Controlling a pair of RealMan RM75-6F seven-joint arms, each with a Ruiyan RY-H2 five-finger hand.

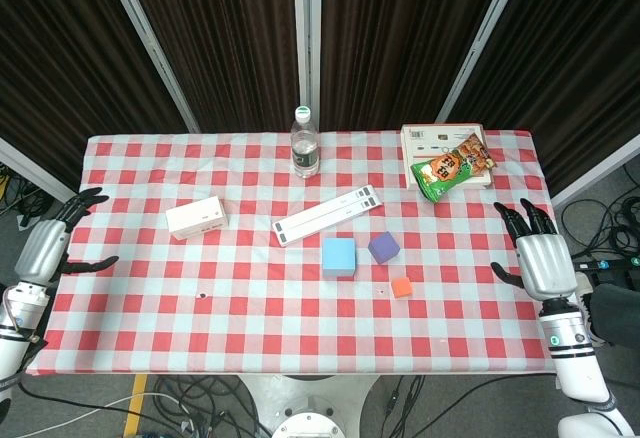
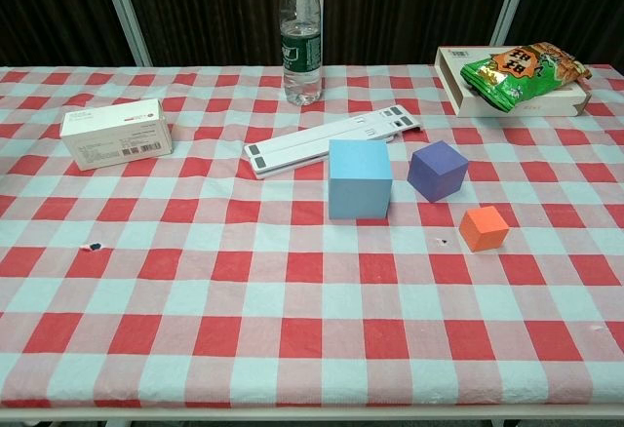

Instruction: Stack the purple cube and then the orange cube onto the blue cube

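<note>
Head view: purple cube (image 1: pixel 384 247) sits just beside the blue cube (image 1: pixel 339 257), inboard and slightly forward of my right hand (image 1: pixel 541 257), fingers apart, empty. Left hand (image 1: pixel 45 246), also spread, lies much farther off.

Near-side cloth bare; white strip (image 2: pixel 334 138) just behind blue cube (image 2: pixel 359 178).
</note>
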